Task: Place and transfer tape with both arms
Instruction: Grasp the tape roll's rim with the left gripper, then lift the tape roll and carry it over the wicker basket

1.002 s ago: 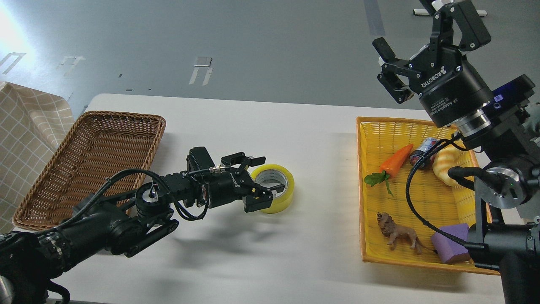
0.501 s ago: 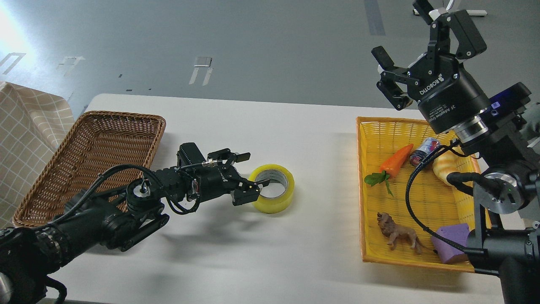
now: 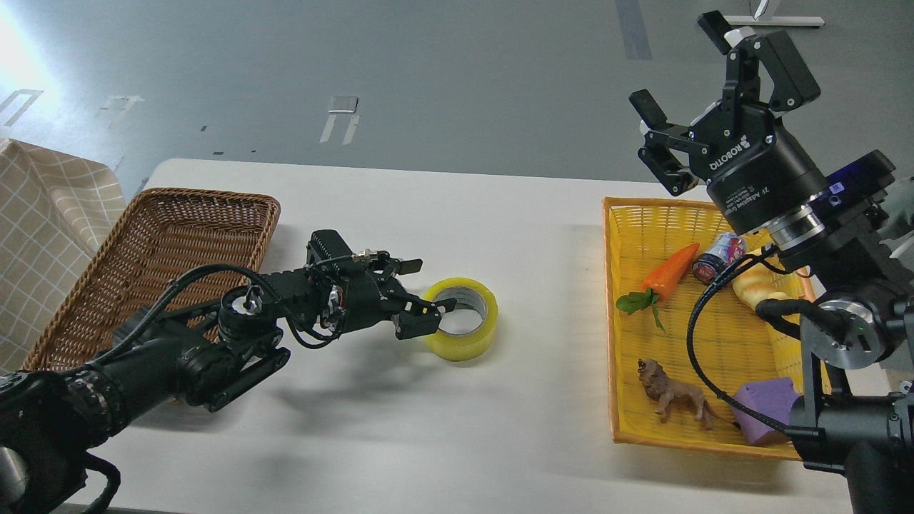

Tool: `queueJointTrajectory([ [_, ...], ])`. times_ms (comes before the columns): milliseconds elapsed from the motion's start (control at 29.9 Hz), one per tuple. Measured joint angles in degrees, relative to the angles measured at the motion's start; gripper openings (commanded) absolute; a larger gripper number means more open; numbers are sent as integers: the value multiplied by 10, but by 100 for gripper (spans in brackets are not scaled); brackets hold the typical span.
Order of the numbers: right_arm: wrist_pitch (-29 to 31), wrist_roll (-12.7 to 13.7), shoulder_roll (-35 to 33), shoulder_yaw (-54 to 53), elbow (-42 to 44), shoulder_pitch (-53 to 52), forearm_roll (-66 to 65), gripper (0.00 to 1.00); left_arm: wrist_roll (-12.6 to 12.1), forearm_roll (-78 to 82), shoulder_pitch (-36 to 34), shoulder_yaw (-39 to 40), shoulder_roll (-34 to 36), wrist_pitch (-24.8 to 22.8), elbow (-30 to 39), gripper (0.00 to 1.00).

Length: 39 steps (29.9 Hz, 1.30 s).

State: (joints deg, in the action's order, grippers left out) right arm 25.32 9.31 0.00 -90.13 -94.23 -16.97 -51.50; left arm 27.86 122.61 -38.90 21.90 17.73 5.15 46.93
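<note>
The tape, a yellowish roll with a grey-white core, lies flat on the white table near the middle. My left gripper comes in from the left and is open at the roll's left side. Its near finger touches or overlaps the roll's left rim, with the tip over the hole. Its far finger is off the roll to the back left. My right gripper is open and empty, held high above the far edge of the yellow basket.
An empty brown wicker basket stands at the left. The yellow basket at the right holds a toy carrot, a small can, a bread toy, a lion figure and a purple block. A checked cloth hangs at the far left.
My left gripper has drawn back to the left, from reaching across the tape to its left rim. The tape stays in place. My right gripper has shifted slightly.
</note>
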Motion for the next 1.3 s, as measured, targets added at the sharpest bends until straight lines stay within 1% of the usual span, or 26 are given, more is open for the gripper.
queueJointTrajectory([
  [134,0,0,0,0,1,3,0,100,-1,0,0,0,-1,-11,0,97],
  [267,0,0,0,0,2,6,0,100,-2,0,0,0,-1,-18,0,93],
  [334,1,0,0,0,2,8,0,100,-2,0,-1,0,-1,-20,0,78],
  [401,1,0,0,0,3,11,-1,100,-2,0,-1,0,-2,-21,0,72],
  [468,1,0,0,0,3,14,-1,100,-2,1,-1,0,-4,-21,0,72],
  [501,1,0,0,0,4,15,-1,100,-2,1,-1,-1,-5,-21,0,61],
  [601,1,0,0,0,5,18,-1,100,-1,2,-4,-13,-5,-23,0,58],
  [735,0,-1,0,0,6,21,-1,100,-3,-4,-11,-33,-6,-28,0,57],
  [768,0,-1,0,0,6,22,-1,100,-4,-6,-12,-34,-6,-32,0,54],
  [802,0,-1,0,0,6,23,-1,100,-4,-9,-13,-34,-6,-37,0,46],
  [835,0,-1,0,0,6,24,-1,100,-4,-12,-14,-34,-6,-44,0,42],
  [869,0,-1,0,-1,6,25,-1,100,-4,-16,-15,-35,-6,-50,0,34],
  [935,0,-2,0,-1,6,28,-1,100,-5,-22,-16,-35,-6,-59,0,27],
  [1002,0,-2,0,-1,7,30,-1,100,-5,-26,-16,-35,-6,-62,0,17],
  [1136,0,-2,0,-1,7,34,-1,100,-8,-27,-17,-36,-6,-66,-1,7],
  [1169,0,-2,0,-1,8,35,-1,100,-8,-27,-17,-37,-6,-67,-2,3],
  [1203,0,-2,0,-1,8,35,-1,100,-9,-27,-18,-37,-5,-67,-3,0],
  [1303,0,-2,0,-1,8,37,-1,100,-23,-28,-23,-37,-4,-69,-6,0],
])
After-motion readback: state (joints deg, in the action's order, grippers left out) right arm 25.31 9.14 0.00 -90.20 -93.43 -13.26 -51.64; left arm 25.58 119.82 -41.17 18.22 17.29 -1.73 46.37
